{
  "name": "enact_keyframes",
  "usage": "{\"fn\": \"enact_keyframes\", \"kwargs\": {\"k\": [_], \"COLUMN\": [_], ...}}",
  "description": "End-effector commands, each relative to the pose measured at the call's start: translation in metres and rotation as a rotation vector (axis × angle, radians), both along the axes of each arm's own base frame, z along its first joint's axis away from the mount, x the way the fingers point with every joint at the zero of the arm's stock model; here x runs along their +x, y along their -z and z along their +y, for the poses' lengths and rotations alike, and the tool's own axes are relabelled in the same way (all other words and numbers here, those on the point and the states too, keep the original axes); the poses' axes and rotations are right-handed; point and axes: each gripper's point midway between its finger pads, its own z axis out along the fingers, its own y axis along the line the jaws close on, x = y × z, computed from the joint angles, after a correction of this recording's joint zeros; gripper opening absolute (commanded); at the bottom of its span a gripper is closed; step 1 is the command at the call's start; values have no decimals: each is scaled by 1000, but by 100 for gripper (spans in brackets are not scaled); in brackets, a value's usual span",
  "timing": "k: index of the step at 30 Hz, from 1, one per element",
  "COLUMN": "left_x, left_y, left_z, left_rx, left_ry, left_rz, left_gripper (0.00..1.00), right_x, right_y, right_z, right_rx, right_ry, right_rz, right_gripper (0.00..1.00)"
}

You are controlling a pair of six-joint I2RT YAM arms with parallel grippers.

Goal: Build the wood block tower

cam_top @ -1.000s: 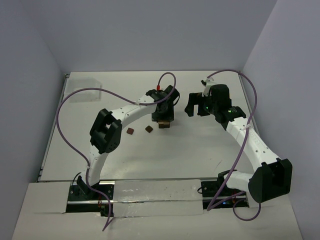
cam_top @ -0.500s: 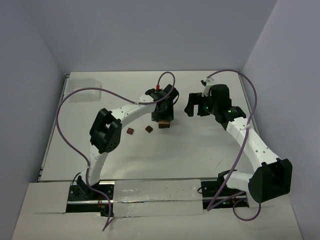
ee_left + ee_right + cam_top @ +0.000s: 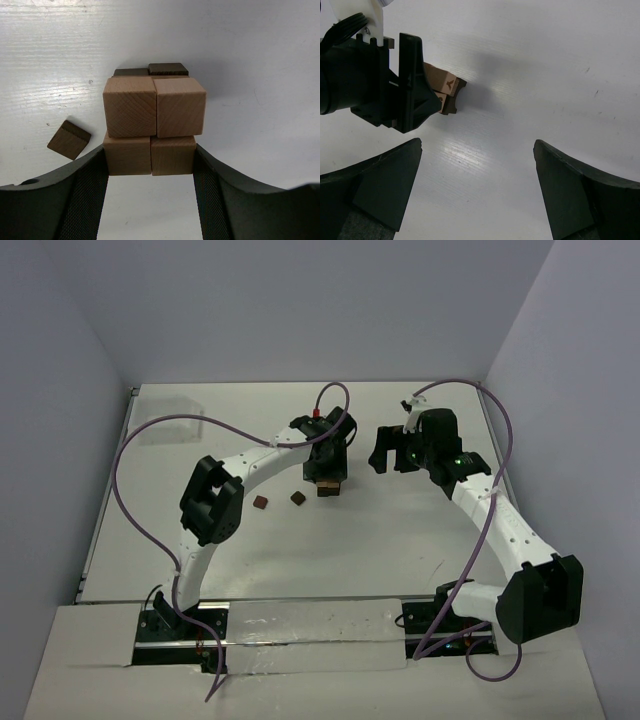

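— Left fingers [image 3: 87,200] are pinching the tower [image 3: 152,120] at its bottom tan pair.
— Right fingers [image 3: 380,185]?
— Hanging spread, empty. Overhead, it's sitting mid-desk [image 3: 350,550]; I'm fearing a dragging release is going to topple the top cubes.

My left arm [image 3: 255,465] rises from its base at the lower left of the top view. The elbow bends at mid-left and the forearm runs right toward the centre. The wrist tips downward, so my left gripper [image 3: 326,476] sits low. Its fingers [image 3: 90,190] press in from both sides on a tan layer of the tower [image 3: 155,115].

My right arm [image 3: 500,525] folds at the lower right and stretches up and left. My right gripper [image 3: 385,452] faces left with its jaws spread wide, near my left gripper but apart from it.
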Motion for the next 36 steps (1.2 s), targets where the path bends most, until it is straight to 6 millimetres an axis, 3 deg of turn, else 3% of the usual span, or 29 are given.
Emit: {"fn": "enact_keyframes", "kwargs": {"k": [1,11,13,17,25,31,36], "left_x": [6,6,5,5,5,6,6], "left_y": [5,5,6,6,3,-6,-3], "left_z": [-8,-10,-11,-12,-14,-14,-11], "left_rx": [-22,-27,-27,-38,-44,-47,-35], "left_ry": [9,19,24,29,36,34,27], "left_rz": [0,1,4,9,6,-20,-22], "left_gripper": [49,68,78,86,89,98,94], "right_x": [12,12,12,11,11,12,11], "right_y": [-24,-25,-25,-25,-24,-24,-25], "right_z": [2,1,1,1,2,3,2], "right_rx": [30,31,31,31,32,36,38], "right_ry": [3,4,4,5,2,-2,0], "right_rz": [-67,-68,-67,-68,-67,-65,-66], "right_gripper": [100,100,100,100,100,100,100]}}
